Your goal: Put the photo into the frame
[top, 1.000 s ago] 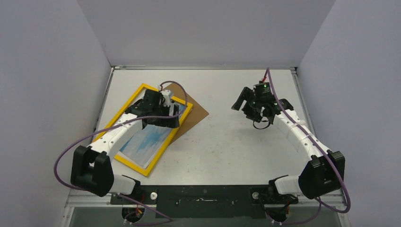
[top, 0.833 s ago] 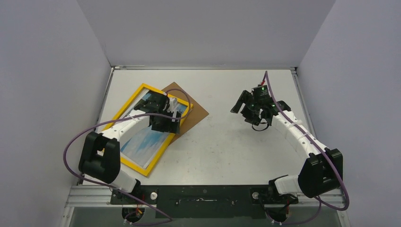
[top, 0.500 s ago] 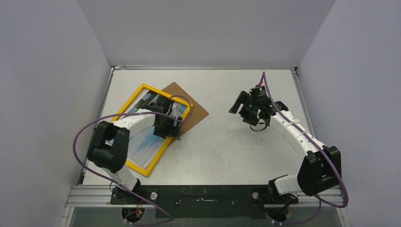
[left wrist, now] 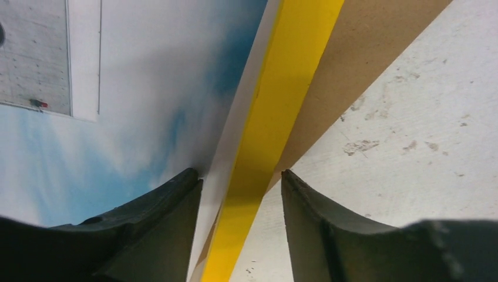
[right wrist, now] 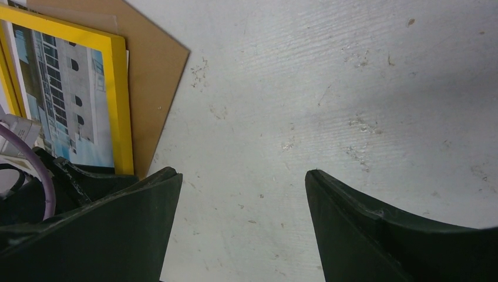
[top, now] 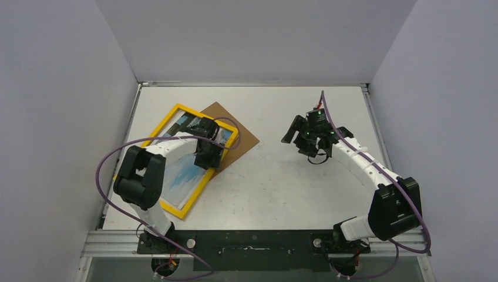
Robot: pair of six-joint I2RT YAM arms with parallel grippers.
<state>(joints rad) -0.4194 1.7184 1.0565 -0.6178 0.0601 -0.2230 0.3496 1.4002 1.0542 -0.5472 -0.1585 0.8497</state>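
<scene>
1. The photo (top: 182, 173) is seen lying loose under the frame (top: 167, 207), picture side up, at the left of the desk (top: 293, 188). The main step is judged to be not yet done.
2. The photo is not yet seated. In the left wrist view a pale strip is seen between the print and the yellow right rail, so some squaring-up may be left.
3. A brown board (top: 244, 141) is partly covered by the frame's far right corner. If it is meant as a backing, that step is not yet done.
4. The left arm is bent over the frame, and its pincer (left wrist: 241, 176) is lowered at the right rail. The jaws are set moderately apart and astride the rail, one finger on the photo side and the other on the outer side. Nothing is seen to be clamped.
5. The right arm is stretched toward the middle of the desk. Its pincer (right wrist: 239, 172) is held above the desk surface, well apart from the frame, with jaws wide and empty.
</scene>
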